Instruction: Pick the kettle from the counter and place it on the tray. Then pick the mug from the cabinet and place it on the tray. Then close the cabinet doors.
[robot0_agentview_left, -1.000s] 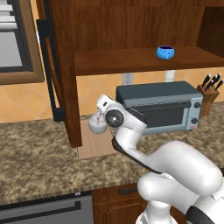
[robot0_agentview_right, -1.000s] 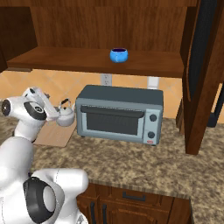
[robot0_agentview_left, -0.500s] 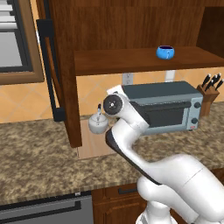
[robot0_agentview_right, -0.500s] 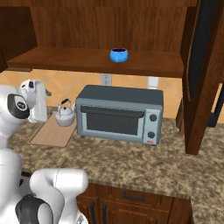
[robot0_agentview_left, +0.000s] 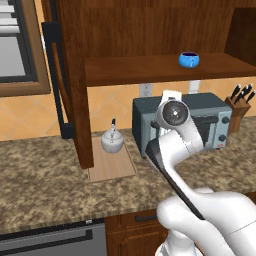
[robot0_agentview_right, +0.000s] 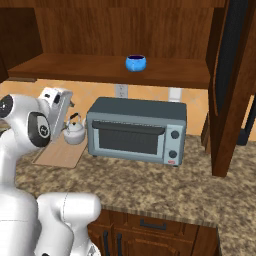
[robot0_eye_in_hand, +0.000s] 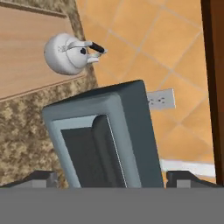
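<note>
The kettle (robot0_agentview_left: 112, 141) sits on the tray (robot0_agentview_left: 114, 165), at the back end of it, near the wall. The tray lies flat on the counter (robot0_agentview_left: 45, 185), just to the left of the grey toaster oven (robot0_agentview_right: 135, 128). From the hand view, the kettle (robot0_eye_in_hand: 69, 54) rests on the tray's (robot0_eye_in_hand: 26, 57) edge, and the toaster oven (robot0_eye_in_hand: 103, 135) is ahead of the hand. The gripper (robot0_eye_in_hand: 111, 177) is up in the air in front of the toaster oven. Its two fingers (robot0_eye_in_hand: 41, 177) are wide apart and hold nothing. The blue mug (robot0_agentview_left: 189, 59) stands on the shelf of the cabinet (robot0_agentview_left: 150, 67), up above the toaster oven. Both cabinet doors (robot0_agentview_left: 70, 80) are swung open, one to the left of the tray and one (robot0_agentview_right: 232, 85) to the right of the toaster oven. A block of knives (robot0_agentview_left: 240, 100) stands on the counter, just right of the toaster oven.
</note>
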